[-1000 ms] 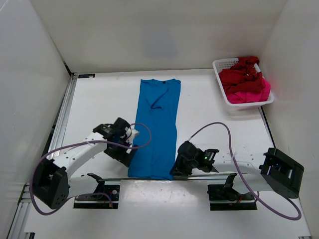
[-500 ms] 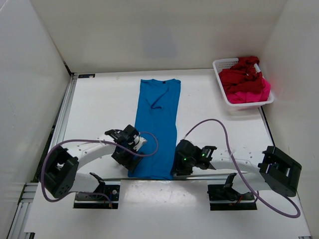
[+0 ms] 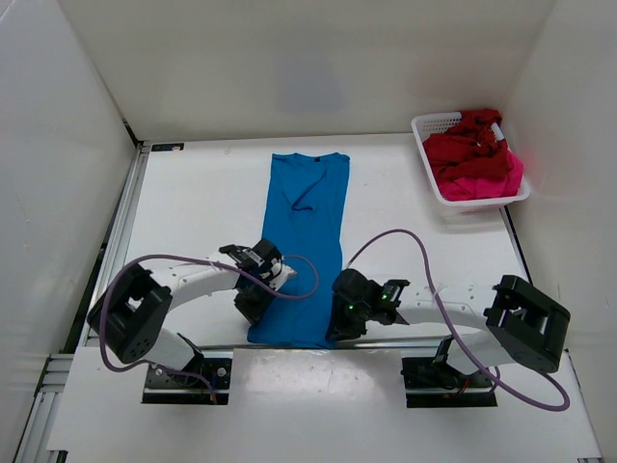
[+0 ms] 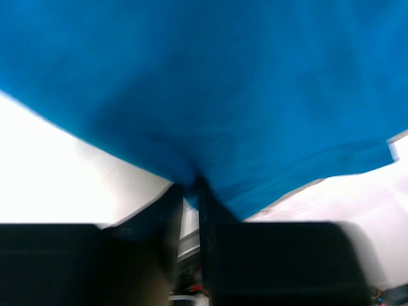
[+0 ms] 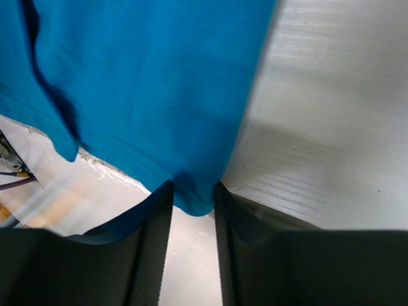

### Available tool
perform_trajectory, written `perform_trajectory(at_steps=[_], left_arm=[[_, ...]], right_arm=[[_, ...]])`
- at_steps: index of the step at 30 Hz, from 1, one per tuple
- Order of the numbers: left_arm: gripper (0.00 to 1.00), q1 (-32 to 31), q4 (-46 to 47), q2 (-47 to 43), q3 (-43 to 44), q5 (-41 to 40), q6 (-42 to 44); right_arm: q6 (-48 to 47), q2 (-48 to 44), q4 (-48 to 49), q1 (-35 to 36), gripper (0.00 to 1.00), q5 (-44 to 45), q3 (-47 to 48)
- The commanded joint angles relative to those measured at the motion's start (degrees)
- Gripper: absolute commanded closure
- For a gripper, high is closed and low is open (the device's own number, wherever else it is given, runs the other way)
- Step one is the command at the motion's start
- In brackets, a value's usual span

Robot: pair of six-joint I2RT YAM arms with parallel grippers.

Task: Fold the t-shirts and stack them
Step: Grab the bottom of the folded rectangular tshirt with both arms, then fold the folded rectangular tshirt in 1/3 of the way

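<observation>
The blue t-shirt [image 3: 304, 241] lies on the white table as a long narrow strip, collar end far, hem end near. My left gripper [image 3: 258, 307] is at its near left corner; in the left wrist view the jaws [image 4: 191, 185] stand almost together with blue cloth [image 4: 204, 83] pinched between them. At the near right corner my right gripper [image 3: 339, 323] holds a bunched corner of the blue cloth [image 5: 140, 76], and that corner fills the gap between its fingers [image 5: 192, 194]. A dark red t-shirt [image 3: 468, 149] and a pink t-shirt [image 3: 494, 181] lie crumpled in the basket.
The white mesh basket [image 3: 431, 122] stands at the far right, against the right wall. White walls close the table on the left, back and right. A metal rail [image 3: 120, 231] runs along the table's left edge. Purple cables loop over both arms.
The left gripper slid right onto the shirt's near left corner and closed on it. The right gripper turned slightly in place at the near right corner. The shirt itself has hardly moved.
</observation>
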Motion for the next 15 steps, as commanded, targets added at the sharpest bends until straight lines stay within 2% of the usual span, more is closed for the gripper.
perform_trajectory(at_steps=[1,2,4,5,11,15], left_arm=[[0.84,-1.3,2.7,2.1,1.4,3.4,0.2],[0.90,-1.3,2.6,2.1,1.4,3.4,0.2],[0.90,-1.3,2.0,2.1,2.0,3.4,0.2],[0.90,-1.3,2.0,2.1,2.0,4.0,0.2],[0.90,0.4,-3.7,0.6,5.9,3.4,0.2],[0.90,5.7,-11.0,0.9,15.0,2.9,0.2]], right_arm=[[0.0,0.7,0.7,-0.2,0.71,-1.0,-1.1],[0.0,0.7,1.2,-0.2,0.76,-1.6,-1.1],[0.0,0.7,1.2,-0.2,0.88,-2.1,-1.1],[0.0,0.7,1.2,-0.2,0.99,-2.1,-1.1],[-3.5,-4.9,-5.2,-1.8,1.00,0.8,4.1],[-8.0,-6.1,-12.6,-7.0,1.00,3.6,12.3]])
